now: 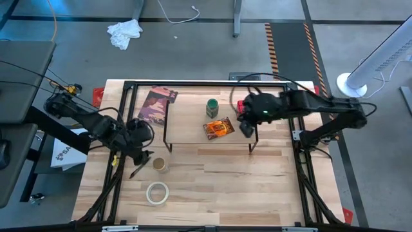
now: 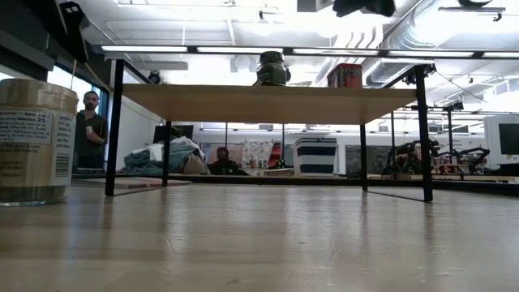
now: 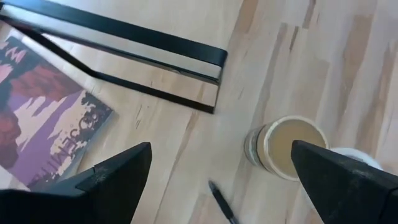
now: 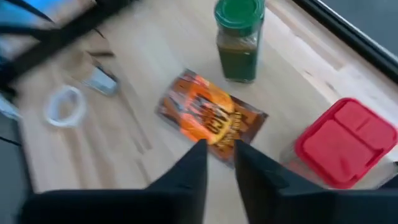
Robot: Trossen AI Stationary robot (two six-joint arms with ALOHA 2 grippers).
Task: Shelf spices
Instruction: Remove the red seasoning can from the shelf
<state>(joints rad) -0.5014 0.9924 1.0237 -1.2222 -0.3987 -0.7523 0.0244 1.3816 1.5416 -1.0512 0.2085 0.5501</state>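
A: From above, three spices are up on the shelf (image 1: 193, 132): the green-lidded jar (image 1: 212, 107), the orange packet (image 1: 218, 127) and the red tin (image 1: 242, 106), that last one half under the right hand (image 1: 247, 125). The tan-lidded jar (image 1: 160, 165) is down on the desk (image 1: 212, 187), near the white tape roll (image 1: 157, 193).

B: And the left hand (image 1: 138, 160) hangs just beside that jar, spread wide, holding nothing.

A: Table-level view now: the jar (image 2: 32, 139) looms large, a squat cylinder with a paper label, while the green-lidded jar (image 2: 272, 68) and the tin (image 2: 345, 75) stand upright on the pale wooden board.

B: Left wrist view: dark fingers (image 3: 109, 177) far apart, the jar's (image 3: 287, 147) round lid just ahead, a purple-and-maroon booklet (image 3: 43, 118) and a thin dark pen-like thing (image 3: 221, 202) nearby.

A: The risk, I'd say: a smooth round jar can roll or tip if one finger nudges it first.

B: Right wrist view: the fingers (image 4: 186, 177) are barely parted and grip nothing, just over the crinkly foil packet (image 4: 211, 118). The tin (image 4: 347, 142) sits close to the board's edge

A: So a careless retreat could knock it off, or snag the packet
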